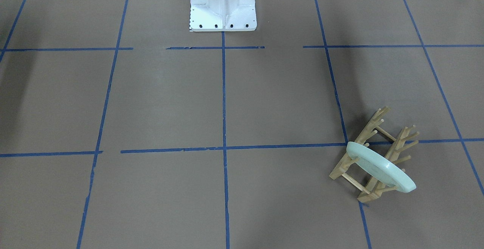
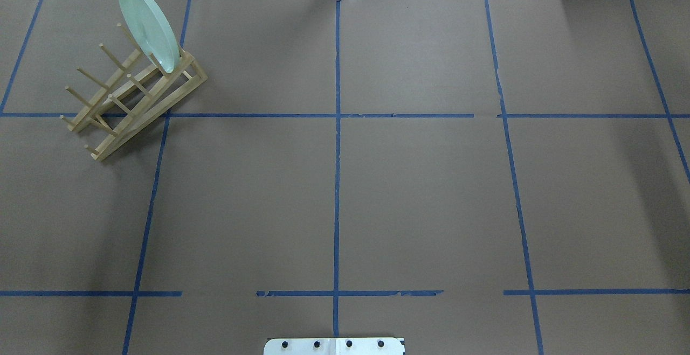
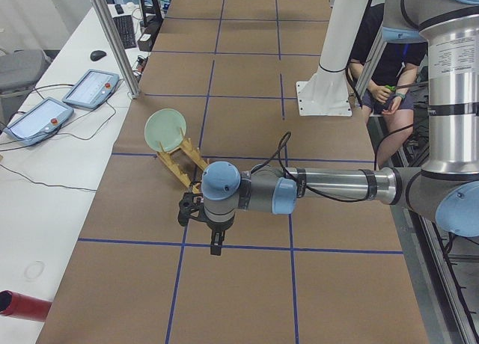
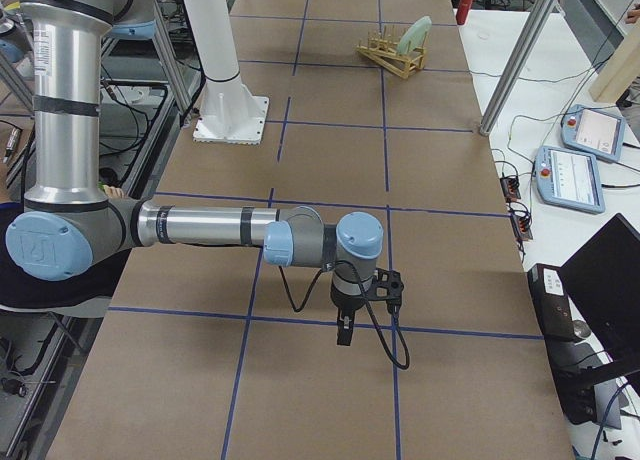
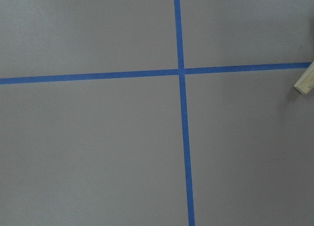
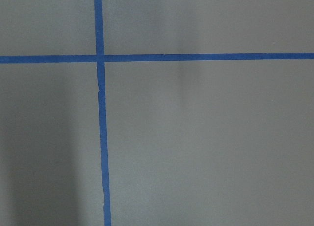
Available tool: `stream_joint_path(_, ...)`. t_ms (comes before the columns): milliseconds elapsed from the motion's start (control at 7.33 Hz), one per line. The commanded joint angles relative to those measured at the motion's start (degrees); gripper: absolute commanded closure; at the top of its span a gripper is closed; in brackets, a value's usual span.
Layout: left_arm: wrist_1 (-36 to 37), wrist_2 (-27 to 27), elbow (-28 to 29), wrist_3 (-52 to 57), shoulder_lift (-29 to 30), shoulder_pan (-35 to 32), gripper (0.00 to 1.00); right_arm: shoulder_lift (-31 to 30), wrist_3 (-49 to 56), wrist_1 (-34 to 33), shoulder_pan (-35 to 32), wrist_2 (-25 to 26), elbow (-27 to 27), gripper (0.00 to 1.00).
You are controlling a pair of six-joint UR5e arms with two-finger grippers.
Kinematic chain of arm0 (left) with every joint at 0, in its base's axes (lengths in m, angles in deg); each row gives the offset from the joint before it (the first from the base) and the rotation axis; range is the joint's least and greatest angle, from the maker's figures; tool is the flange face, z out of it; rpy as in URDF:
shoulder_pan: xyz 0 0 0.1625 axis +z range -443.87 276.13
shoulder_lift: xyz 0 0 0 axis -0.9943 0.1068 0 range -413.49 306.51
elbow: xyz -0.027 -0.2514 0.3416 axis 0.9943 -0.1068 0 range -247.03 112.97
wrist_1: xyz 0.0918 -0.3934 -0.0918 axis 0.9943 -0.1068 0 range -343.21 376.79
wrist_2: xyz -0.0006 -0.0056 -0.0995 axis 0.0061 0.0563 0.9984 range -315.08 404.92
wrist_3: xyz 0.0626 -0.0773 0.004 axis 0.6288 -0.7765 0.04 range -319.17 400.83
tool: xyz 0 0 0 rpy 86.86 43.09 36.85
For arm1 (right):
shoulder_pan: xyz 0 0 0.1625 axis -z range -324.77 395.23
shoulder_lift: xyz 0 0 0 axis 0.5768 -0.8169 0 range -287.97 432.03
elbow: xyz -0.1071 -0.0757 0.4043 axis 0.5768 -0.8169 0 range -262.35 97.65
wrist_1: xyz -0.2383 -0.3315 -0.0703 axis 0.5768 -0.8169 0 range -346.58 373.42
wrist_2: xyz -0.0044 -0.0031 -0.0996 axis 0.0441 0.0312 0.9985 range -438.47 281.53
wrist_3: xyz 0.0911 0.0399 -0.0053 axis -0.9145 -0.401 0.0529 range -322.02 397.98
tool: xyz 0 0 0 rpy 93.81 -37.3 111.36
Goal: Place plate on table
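The pale mint-green plate (image 1: 378, 167) stands on edge in the end slot of the wooden peg rack (image 1: 372, 122), at the far left of the table (image 2: 420, 193) in the overhead view, where both the plate (image 2: 148, 26) and the rack (image 2: 135, 102) show. My left gripper (image 3: 215, 247) hangs above the table, short of the rack (image 3: 183, 161) and the plate (image 3: 165, 129). My right gripper (image 4: 343, 337) hangs over the table's other end, far from the plate (image 4: 413, 35). I cannot tell whether either is open or shut. A rack corner (image 5: 305, 82) shows in the left wrist view.
The white robot base (image 1: 223, 7) stands at the table's middle edge. Tablets (image 3: 90, 88) and a red cylinder (image 3: 22, 305) lie on the white side bench beyond the table, near a metal post (image 3: 112, 37). A person (image 3: 382, 75) sits behind the robot.
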Motion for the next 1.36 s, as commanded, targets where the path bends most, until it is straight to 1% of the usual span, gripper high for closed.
stream_joint_path(0, -0.54, -0.92, -0.19, -0.23, 0.0, 0.53, 0.0, 0.0, -0.05, 0.0, 0.0, 0.0, 0.0, 0.0)
stream_joint_path(136, -2.98, -1.37, -0.1, -0.58, 1.48, 0.62, 0.0, 0.0, -0.05, 0.0, 0.0, -0.09, -0.09, 0.0)
stream_joint_path(273, -2.66, -1.28, 1.29, -0.85, 7.15, 0.62, 0.0, 0.0, 0.04, 0.0, 0.0, 0.0, 0.0, 0.0)
stream_joint_path(409, -2.05, -0.85, 5.31, -1.29, 13.39, 0.71, 0.0, 0.0, 0.04, 0.0, 0.0, 0.0, 0.0, 0.0)
stream_joint_path(545, -2.48, -0.67, 9.09, -9.21, 19.45, 0.62, 0.0, 0.0, -0.05, 0.0, 0.0, 0.0, 0.0, 0.0)
stream_joint_path(682, -3.09, -0.58, 9.39, -22.95, 23.43, 0.8, 0.0, 0.0, -0.05, 0.0, 0.09, -0.09, 0.0, 0.0)
stream_joint_path(818, -8.93, -0.58, 10.87, -34.57, 24.6, 1.58, 0.0, 0.0, -0.13, 0.0, 0.0, -0.09, 0.0, 0.0)
stream_joint_path(955, -18.99, -0.49, 12.71, -45.3, 24.61, 1.76, 0.0, -0.09, -0.48, -0.17, 0.0, -2.7, 1.65, 0.0)
stream_joint_path(1091, -30.49, -0.49, 15.17, -54.98, 24.7, 3.85, 0.0, -0.09, -0.49, -0.09, 0.0, -3.25, 1.5, 0.0)
stream_joint_path(1227, -41.48, -1.01, 18.33, -69.26, 26.26, 7.96, 0.0, -0.09, -0.4, -0.09, 0.0, -3.34, 1.5, 0.0)
